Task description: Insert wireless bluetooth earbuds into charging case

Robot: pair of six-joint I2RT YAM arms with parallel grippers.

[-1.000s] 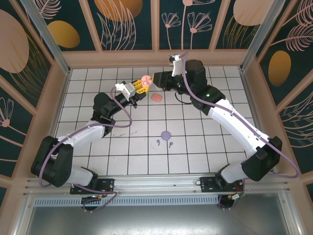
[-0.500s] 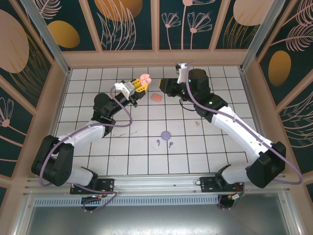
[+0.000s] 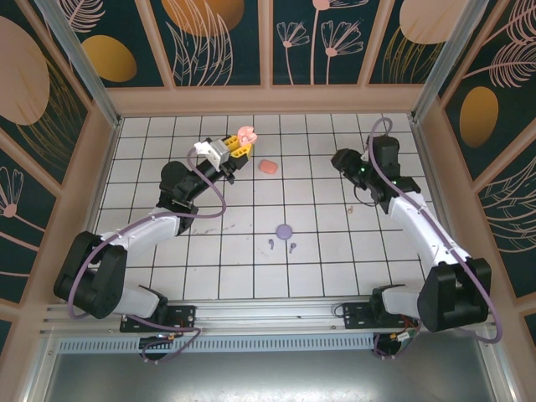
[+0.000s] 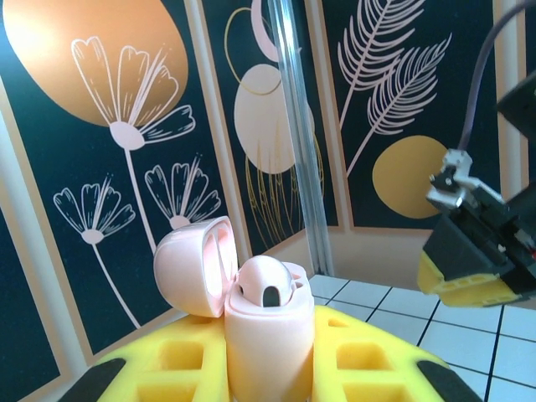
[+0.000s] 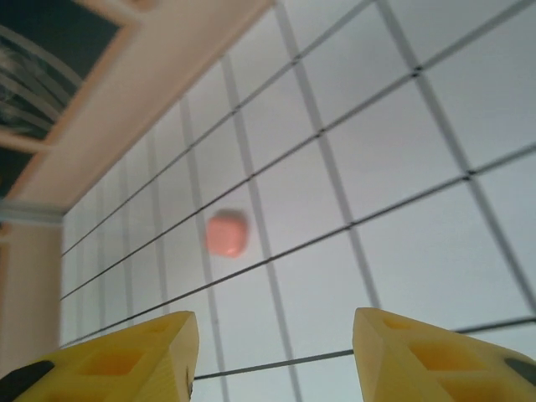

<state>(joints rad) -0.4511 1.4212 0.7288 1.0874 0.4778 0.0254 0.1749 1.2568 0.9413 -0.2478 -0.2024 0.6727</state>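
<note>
Tiles [image 3: 318,251] lie open beneath the spread right tool [image 5: 274,333]; left tool [image 3: 238,149] pinches pink case [image 4: 268,335] near far wall [image 3: 268,100].

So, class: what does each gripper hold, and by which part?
Left gripper: the open pale pink plastic charging case, pinched by its lower body. Right gripper: open, holding nothing.

L tool [image 3: 241,146] grips pink case [image 3: 247,135]; 2 purple buds [image 3: 292,246] loose.
</note>
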